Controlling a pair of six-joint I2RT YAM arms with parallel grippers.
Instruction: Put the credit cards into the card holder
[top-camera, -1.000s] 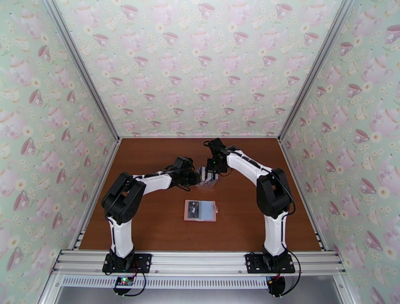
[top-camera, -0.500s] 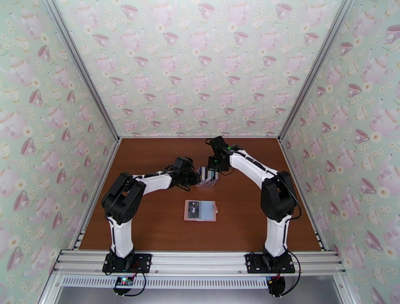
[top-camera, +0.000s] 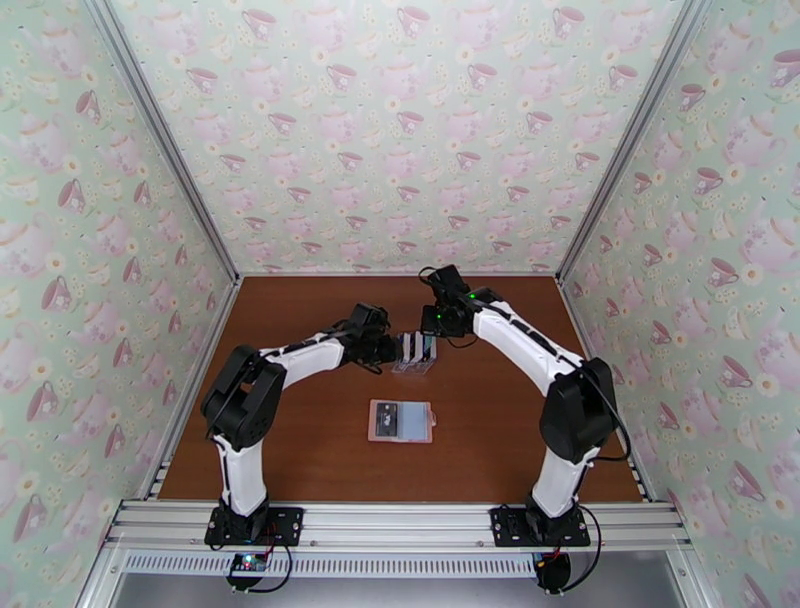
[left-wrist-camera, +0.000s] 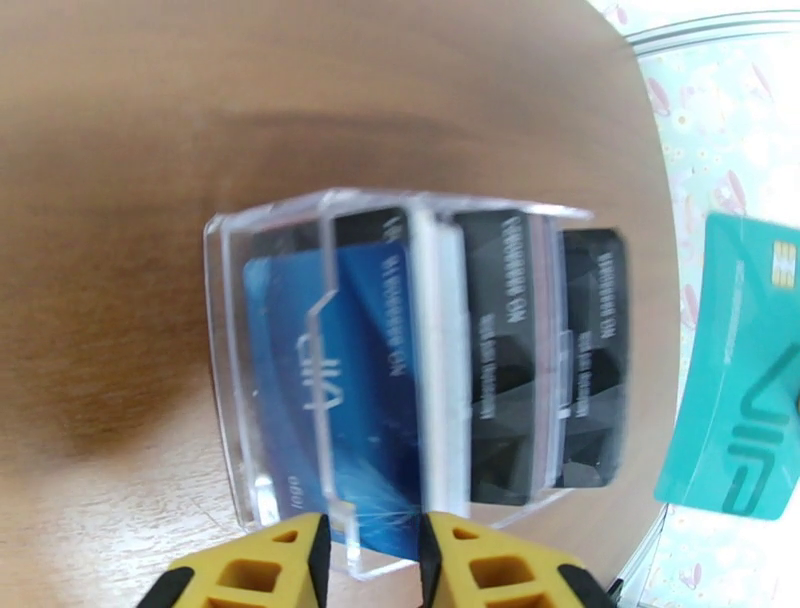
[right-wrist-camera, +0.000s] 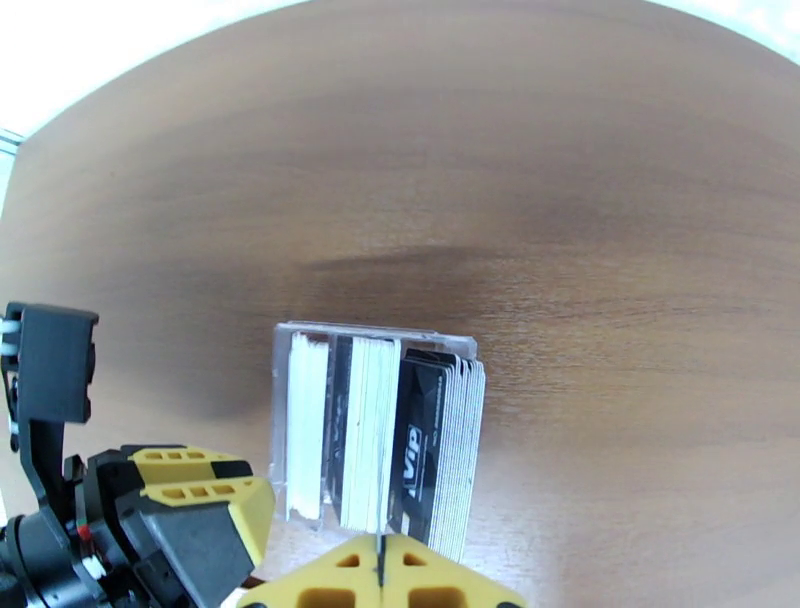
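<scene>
A clear slotted rack (top-camera: 415, 353) stands mid-table with several credit cards upright in it: blue (left-wrist-camera: 290, 390), black (left-wrist-camera: 505, 360) and white (right-wrist-camera: 306, 430). My left gripper (left-wrist-camera: 370, 560) pinches the rack's near wall (left-wrist-camera: 335, 520) from the left; its yellow fingers (right-wrist-camera: 205, 500) also appear in the right wrist view. My right gripper (right-wrist-camera: 380, 572) hovers just above and behind the rack, shut on a teal credit card (left-wrist-camera: 745, 370) that is clear of the slots. The pink card holder (top-camera: 401, 421) lies open and flat nearer the arm bases.
The brown table (top-camera: 300, 450) is walled in by patterned panels on three sides. Open wood lies between the rack and the card holder and to both sides of them. A metal rail (top-camera: 400, 520) runs along the near edge.
My right gripper has risen and pulled back to the right from the rack, taking the teal card with it. My left gripper has stayed on the rack.
</scene>
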